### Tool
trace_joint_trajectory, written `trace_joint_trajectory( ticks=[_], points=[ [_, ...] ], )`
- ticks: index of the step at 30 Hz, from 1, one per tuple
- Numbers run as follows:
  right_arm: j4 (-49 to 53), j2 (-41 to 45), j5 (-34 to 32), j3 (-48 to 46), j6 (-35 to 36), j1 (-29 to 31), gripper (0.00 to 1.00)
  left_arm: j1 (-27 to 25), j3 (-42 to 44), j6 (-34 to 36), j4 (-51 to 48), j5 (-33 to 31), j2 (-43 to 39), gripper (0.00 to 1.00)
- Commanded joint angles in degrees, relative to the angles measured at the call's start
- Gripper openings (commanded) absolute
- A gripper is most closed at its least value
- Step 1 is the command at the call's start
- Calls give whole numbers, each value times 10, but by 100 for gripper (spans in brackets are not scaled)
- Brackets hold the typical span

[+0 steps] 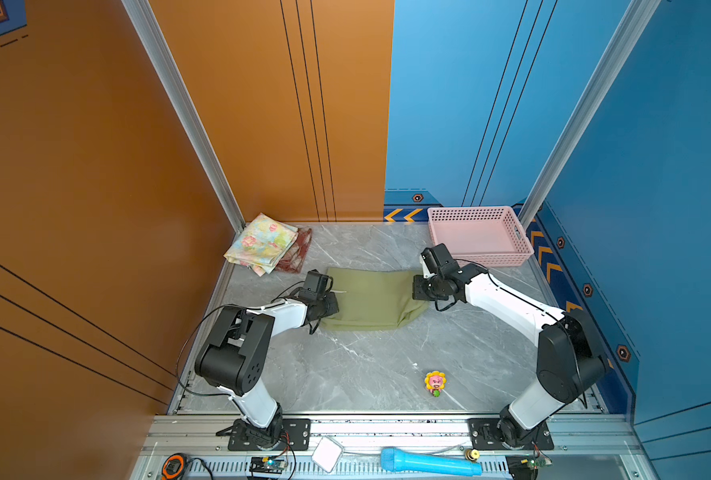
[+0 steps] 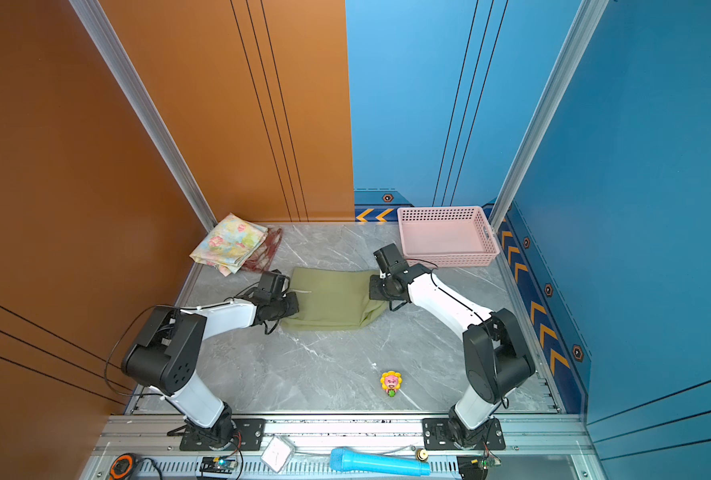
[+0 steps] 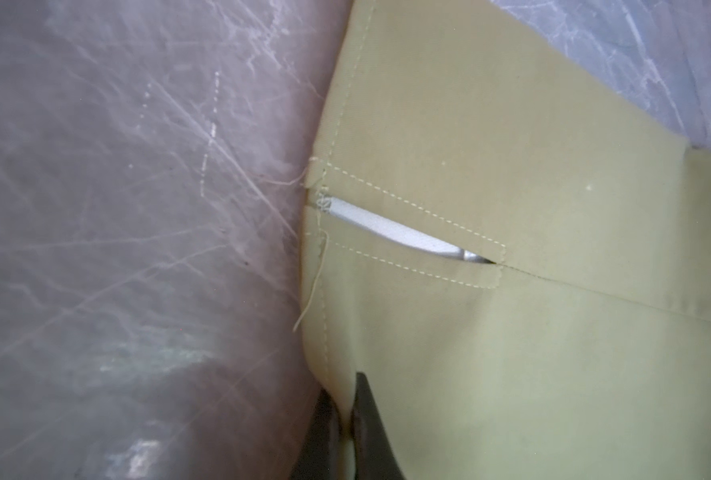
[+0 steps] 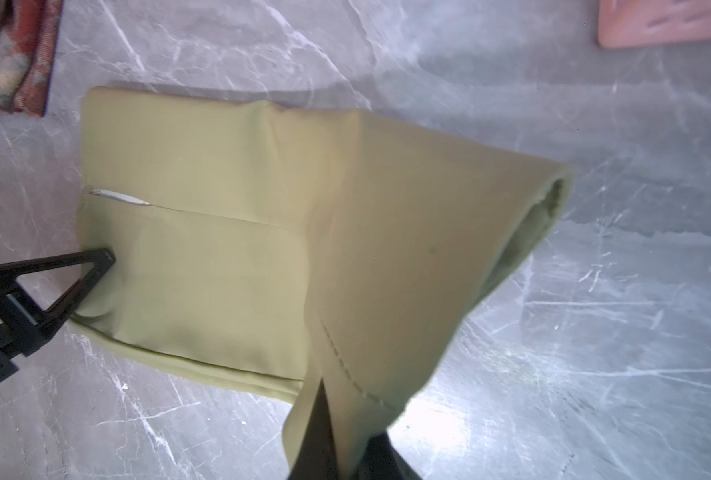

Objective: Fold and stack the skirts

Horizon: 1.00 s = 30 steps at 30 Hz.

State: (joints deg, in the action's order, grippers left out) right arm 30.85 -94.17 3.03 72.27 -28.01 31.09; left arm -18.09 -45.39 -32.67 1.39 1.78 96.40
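On the metal rail at the near edge lie a blue cylinder (image 1: 428,463) and a white square pad (image 1: 327,454). Beyond them, on the grey marble surface (image 1: 358,365), a small flower toy (image 1: 435,383) stands near and right, well apart from the cloth.

In the middle of the surface lies the olive skirt (image 1: 370,299), folded into a broad band. The left gripper (image 3: 345,415) is pinched together on its left edge, just beside a slit that shows white lining. The right gripper (image 4: 345,436) is clamped on its right edge, and the cloth there is raised off the surface in a loose, open roll.

At the far left corner the floral skirt (image 1: 262,243) lies folded on top of the plaid skirt (image 1: 297,253), whose red edge shows on the right side of the stack. A strip of bare marble separates the stack from the olive skirt. At the far right stands the pink basket (image 1: 524,245), just behind the right arm's wrist.
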Motion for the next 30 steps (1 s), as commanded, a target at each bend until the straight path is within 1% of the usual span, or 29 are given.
trace_joint_trajectory(
  ticks=[1, 5, 7, 9, 11, 12, 13, 14, 15, 17, 18, 19, 21, 22, 23, 26, 30],
  points=[
    [71, -8, -67, 50, 15, 35, 0, -11, 30, -7, -68, 30, 41, 0],
    [71, -46, -55, 107, -3, 73, 0, -16, 34, -11, -57, 36, 44, 0],
    [52, -72, -31, 129, -24, 87, 0, -18, 38, -12, -53, 39, 43, 0],
    [1, -100, 22, 138, -59, 108, 0, -19, 41, -13, -49, 41, 41, 0],
    [-62, -123, 68, 144, -97, 115, 1, -18, 46, -14, -48, 42, 37, 0],
    [-95, -135, 92, 148, -114, 117, 9, -19, 48, -14, -48, 43, 34, 0],
    [-122, -142, 106, 152, -126, 117, 21, -19, 50, -14, -48, 42, 31, 0],
    [-153, -146, 120, 152, -135, 117, 39, -18, 53, -14, -48, 42, 28, 0],
    [-182, -148, 131, 148, -139, 116, 52, -17, 55, -15, -47, 43, 25, 0],
    [-239, -144, 158, 136, -148, 113, 65, -18, 57, -17, -47, 45, 21, 0],
    [-262, -139, 166, 126, -157, 107, 70, -18, 57, -17, -47, 45, 20, 0],
    [-276, -134, 170, 117, -166, 102, 73, -19, 58, -17, -47, 44, 19, 0],
    [-302, -114, 169, 81, -181, 96, 75, -18, 60, -19, -45, 46, 17, 0],
    [-304, -103, 163, 66, -185, 73, 74, -19, 60, -20, -45, 47, 17, 0],
    [-294, -90, 152, 54, -182, 65, 74, -19, 62, -21, -42, 47, 17, 0],
    [-221, -60, 96, 37, -149, 51, 72, -23, 64, -26, -37, 54, 16, 0],
    [-130, -42, 9, 34, -99, 51, 71, -43, 64, -40, -30, 60, 16, 0]
  ],
)
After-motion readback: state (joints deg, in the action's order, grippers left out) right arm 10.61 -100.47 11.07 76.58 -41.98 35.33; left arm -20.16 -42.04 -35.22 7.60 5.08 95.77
